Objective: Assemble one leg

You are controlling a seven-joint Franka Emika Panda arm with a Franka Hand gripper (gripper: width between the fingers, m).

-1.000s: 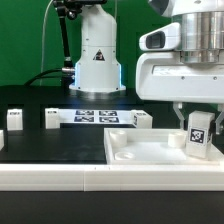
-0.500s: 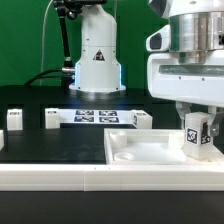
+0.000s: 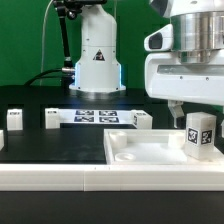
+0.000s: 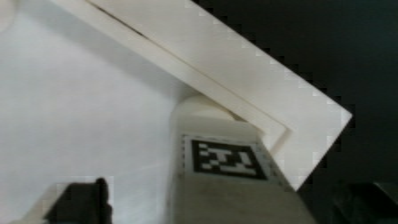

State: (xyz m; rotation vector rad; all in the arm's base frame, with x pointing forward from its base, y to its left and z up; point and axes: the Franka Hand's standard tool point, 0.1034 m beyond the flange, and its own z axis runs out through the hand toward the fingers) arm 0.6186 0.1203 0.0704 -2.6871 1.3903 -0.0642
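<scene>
White leg (image 3: 200, 134) stands upright at a corner of the panel (image 3: 150, 152), jaws open about its top — if a finger (image 3: 178, 110) clips it, we tip it; seating unconfirmed.

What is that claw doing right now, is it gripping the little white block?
Claw: open, holding nothing. In the wrist view there is a gap between it and the leg, which stands upright on the white panel.
</scene>
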